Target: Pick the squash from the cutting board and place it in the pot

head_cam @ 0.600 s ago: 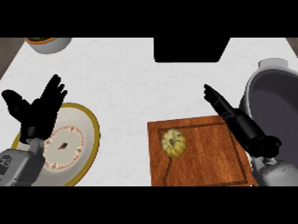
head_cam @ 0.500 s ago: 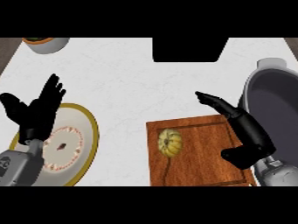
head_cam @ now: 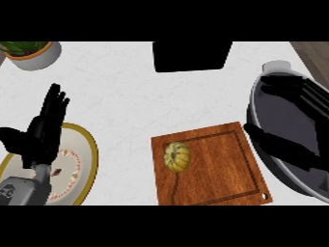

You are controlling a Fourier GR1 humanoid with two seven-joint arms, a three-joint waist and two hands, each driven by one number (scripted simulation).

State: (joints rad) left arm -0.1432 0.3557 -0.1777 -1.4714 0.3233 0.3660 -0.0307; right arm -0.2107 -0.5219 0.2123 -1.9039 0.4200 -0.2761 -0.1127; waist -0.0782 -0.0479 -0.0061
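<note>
Squash [head_cam: 177,156] is sitting on the cutting board [head_cam: 220,166], near the board's left edge, pale yellow-green and ribbed, with nothing touching it. Right hand [head_cam: 316,140] is hanging over the pot [head_cam: 267,96] at the right of the view, black on the pot's dark inside, so the outline is hard to read; its fingers [head_cam: 316,99] are lying straight and spread, holding nothing, and the thumb is pointing left toward the board's right edge. Squash is lying well to the left of those fingers, with most of the board's width between them. Pot is standing just right of the board, its rim running close along the board's right side; can't tell whether the 2 are touching. Left hand [head_cam: 38,135] is resting at the left of the view, fingers [head_cam: 55,103] up and straight, open, holding nothing, and it is overlapping the upper left part of a gold-rimmed plate [head_cam: 89,154]. Squash is well to the right of those fingers, with bare white table [head_cam: 124,106] between the plate and the board. A dark rectangular object [head_cam: 192,55] is sitting at the top middle, well above both hands' fingers, and a potted plant [head_cam: 33,52] is standing in the top left corner, above the left fingers.
</note>
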